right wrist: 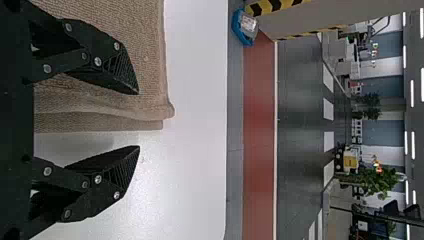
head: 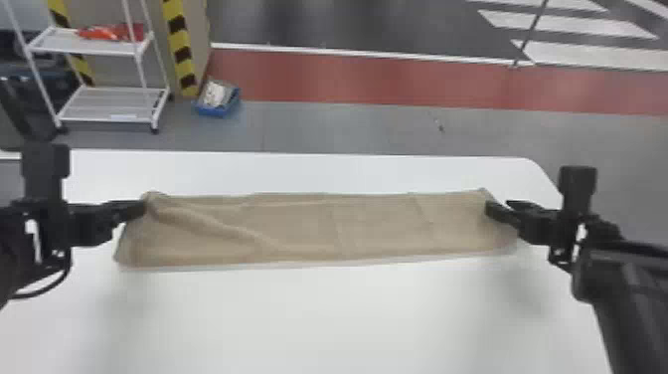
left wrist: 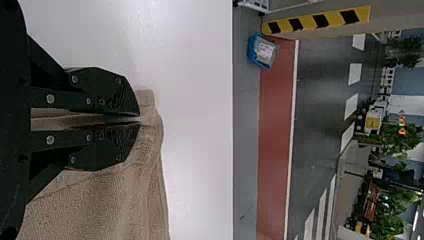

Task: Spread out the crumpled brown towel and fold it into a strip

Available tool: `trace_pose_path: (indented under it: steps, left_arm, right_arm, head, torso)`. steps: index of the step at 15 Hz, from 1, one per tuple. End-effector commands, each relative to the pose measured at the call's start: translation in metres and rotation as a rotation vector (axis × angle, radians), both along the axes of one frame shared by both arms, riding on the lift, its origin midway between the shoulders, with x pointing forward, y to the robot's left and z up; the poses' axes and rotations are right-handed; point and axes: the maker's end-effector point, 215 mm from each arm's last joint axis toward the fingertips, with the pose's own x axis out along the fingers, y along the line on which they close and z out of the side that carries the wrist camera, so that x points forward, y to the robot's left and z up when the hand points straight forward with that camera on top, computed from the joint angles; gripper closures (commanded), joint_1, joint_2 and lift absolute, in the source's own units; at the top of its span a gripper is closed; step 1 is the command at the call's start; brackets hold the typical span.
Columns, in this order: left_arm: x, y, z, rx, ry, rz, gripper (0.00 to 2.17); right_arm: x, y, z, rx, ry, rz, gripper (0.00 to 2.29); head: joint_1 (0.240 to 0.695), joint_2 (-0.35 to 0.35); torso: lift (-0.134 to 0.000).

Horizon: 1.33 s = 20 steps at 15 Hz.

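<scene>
The brown towel (head: 308, 224) lies as a long strip across the white table, with a raised diagonal wrinkle toward its left end. At its far left corner, my left gripper (head: 142, 208) is shut on the cloth; in the left wrist view the left gripper (left wrist: 140, 120) has towel fabric (left wrist: 95, 205) pinched between its fingers. My right gripper (head: 498, 207) stands open at the towel's right end. In the right wrist view, the right gripper (right wrist: 139, 120) has one finger over the towel (right wrist: 115, 25) and the other beside its edge, above the bare table.
The white table (head: 318, 318) has its far edge just beyond the towel and a rounded corner at the far right. On the floor behind it are a white shelf cart (head: 107, 104) and a blue bin (head: 217, 108), next to a striped post (head: 180, 47).
</scene>
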Motion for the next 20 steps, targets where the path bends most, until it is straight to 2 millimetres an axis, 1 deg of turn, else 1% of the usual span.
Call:
trace_pose_path:
  steps: [1,2,4,6,7,8,10,11,12,13,14,15,17,20]
  left_arm:
    - [-0.001,-0.001,-0.002,0.001,0.004,-0.003,1.02]
    - [-0.001,-0.001,-0.002,0.001,0.004,-0.003,1.02]
    - [-0.001,-0.001,-0.002,0.003,0.004,-0.003,1.02]
    - [0.000,-0.001,0.000,0.001,-0.001,-0.003,1.02]
    - [0.000,-0.001,0.000,0.003,-0.001,-0.003,1.02]
    - [0.000,0.000,0.000,0.004,-0.002,-0.001,1.02]
    - [-0.001,0.001,-0.001,0.004,0.003,-0.001,1.02]
    - [0.000,0.001,0.001,0.004,-0.002,-0.001,1.02]
    - [0.000,0.001,-0.001,0.006,0.002,-0.002,1.02]
    - [0.000,0.001,-0.001,0.006,0.001,-0.002,1.02]
    - [0.000,0.000,-0.001,0.004,0.001,-0.003,1.02]
    - [0.000,0.000,-0.001,0.004,0.001,-0.003,1.02]
    - [0.000,0.003,0.000,0.007,-0.001,0.002,1.02]
    - [0.000,0.006,0.001,0.013,-0.002,0.010,1.02]
  right_arm:
    - [0.001,-0.001,0.002,-0.004,0.000,0.002,0.63]
    - [0.002,0.003,0.003,0.007,0.009,0.013,0.80]
    - [0.006,0.005,0.008,0.007,0.005,0.027,0.94]
    - [0.007,0.008,0.009,0.009,0.005,0.038,0.99]
    - [0.006,0.010,0.008,0.014,0.007,0.046,1.19]
    - [0.007,0.008,0.010,0.010,0.006,0.045,1.25]
    - [0.006,0.006,0.010,0.011,0.006,0.041,1.24]
    - [0.003,0.006,0.005,0.007,0.010,0.036,0.91]
    - [0.003,0.009,0.004,0.004,0.016,0.045,0.85]
    - [0.003,0.009,0.004,0.004,0.016,0.049,0.93]
    - [0.003,0.007,0.006,0.002,0.015,0.047,1.26]
    - [0.004,0.006,0.007,0.005,0.014,0.046,1.44]
    - [0.003,0.010,0.006,0.016,0.011,0.055,1.45]
    - [0.001,0.006,0.007,0.024,0.002,0.046,1.45]
  head:
    - [0.695,-0.127]
    - [0.695,-0.127]
    - [0.695,-0.125]
    - [0.695,-0.123]
    - [0.695,-0.121]
    - [0.695,-0.120]
    - [0.695,-0.119]
    - [0.695,-0.119]
    - [0.695,-0.119]
    - [0.695,-0.120]
    - [0.695,-0.119]
    - [0.695,-0.118]
    - [0.695,-0.119]
    - [0.695,-0.116]
  torso:
    - [-0.124]
    - [-0.124]
    - [-0.124]
    - [-0.124]
    - [-0.124]
    - [-0.124]
    - [-0.124]
    - [-0.124]
    - [-0.124]
    - [-0.124]
    - [-0.124]
    - [-0.124]
    - [-0.124]
    - [-0.124]
